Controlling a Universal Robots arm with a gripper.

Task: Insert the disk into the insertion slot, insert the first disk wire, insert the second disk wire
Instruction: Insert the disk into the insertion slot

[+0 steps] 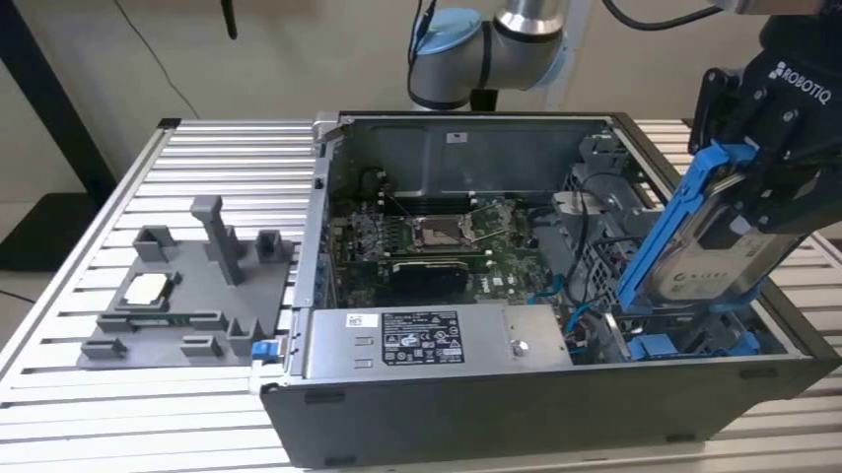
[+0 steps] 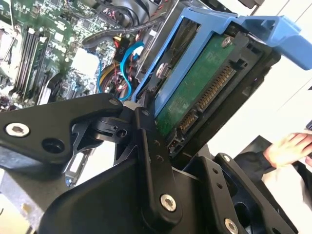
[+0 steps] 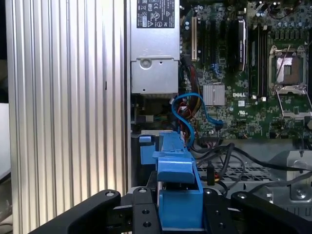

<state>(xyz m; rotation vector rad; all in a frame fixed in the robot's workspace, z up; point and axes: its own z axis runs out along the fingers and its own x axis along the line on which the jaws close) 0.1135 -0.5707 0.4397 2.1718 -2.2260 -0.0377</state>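
Observation:
My gripper (image 1: 752, 202) is shut on the disk (image 1: 704, 276), a silver drive with a white label in a bright blue carrier. I hold it steeply tilted over the exterior view's right end of the open computer case. Its lower end hangs just above the insertion slot (image 1: 598, 266), a grey perforated metal bay with blue parts at its bottom. In the second wrist view, the disk (image 2: 195, 92) shows its green board and connector between my black fingers (image 2: 148, 146). The first wrist view has the blue carrier (image 3: 178, 190) clamped in the gripper (image 3: 179, 217). Loose blue wires (image 3: 187, 112) lie beside the bay.
A grey labelled power-supply box (image 1: 435, 340) sits at the case front, with the motherboard (image 1: 435, 236) behind it. A grey fixture plate (image 1: 184, 296) lies on the slatted table at the exterior view's left. A person's hand (image 2: 287, 146) shows beyond the case.

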